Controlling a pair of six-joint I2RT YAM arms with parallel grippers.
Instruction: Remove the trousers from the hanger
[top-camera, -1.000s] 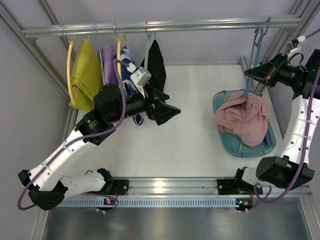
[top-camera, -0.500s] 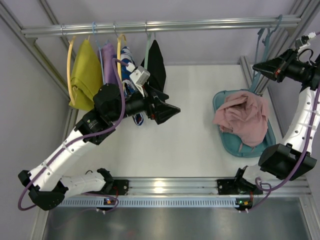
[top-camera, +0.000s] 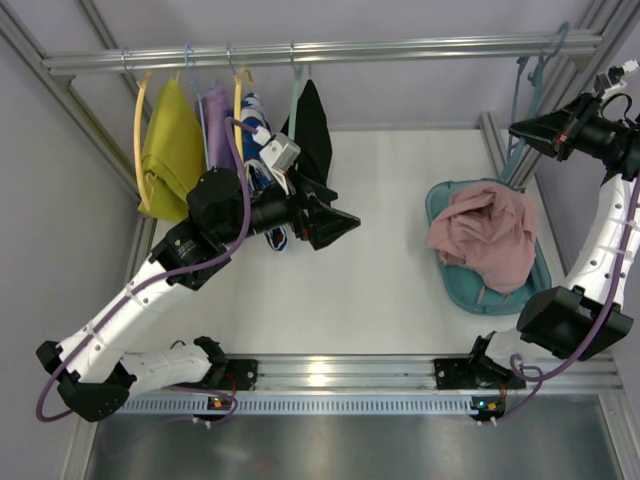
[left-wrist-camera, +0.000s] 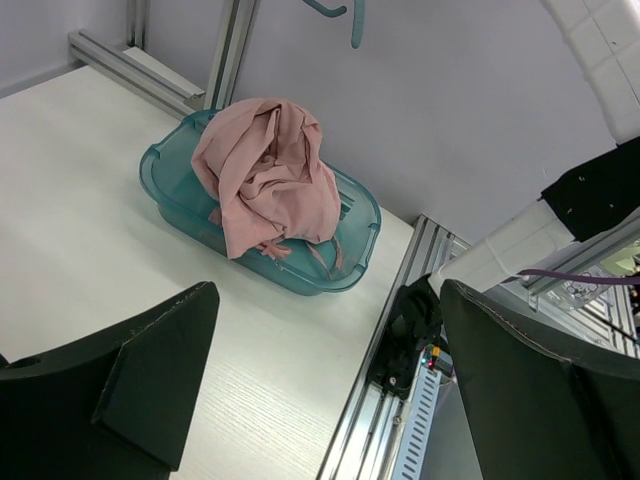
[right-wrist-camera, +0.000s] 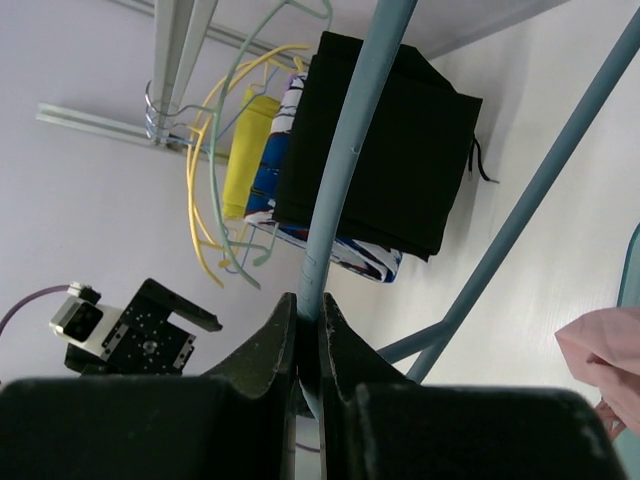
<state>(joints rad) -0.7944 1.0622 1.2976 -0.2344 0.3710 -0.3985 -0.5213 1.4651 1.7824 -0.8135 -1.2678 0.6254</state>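
Observation:
The pale pink trousers (top-camera: 484, 236) lie bunched in the teal tub (top-camera: 446, 275) at the right; they also show in the left wrist view (left-wrist-camera: 266, 171). The grey-blue hanger (top-camera: 519, 92) is held bare at the far right, free of the trousers. My right gripper (top-camera: 519, 129) is shut on one bar of the hanger (right-wrist-camera: 345, 170), high above the tub. My left gripper (top-camera: 340, 222) is open and empty over the middle of the table, its fingers (left-wrist-camera: 150, 370) wide apart.
Yellow (top-camera: 170, 148), purple (top-camera: 216, 110) and black (top-camera: 313, 118) garments hang on other hangers along the rail (top-camera: 320, 52) at the left. Aluminium frame posts stand at the back corners. A rail runs along the table's near edge (top-camera: 340, 372).
My right gripper has lifted the hanger up and to the right, out of the trousers. The trousers have stayed in the tub. The left arm has not moved.

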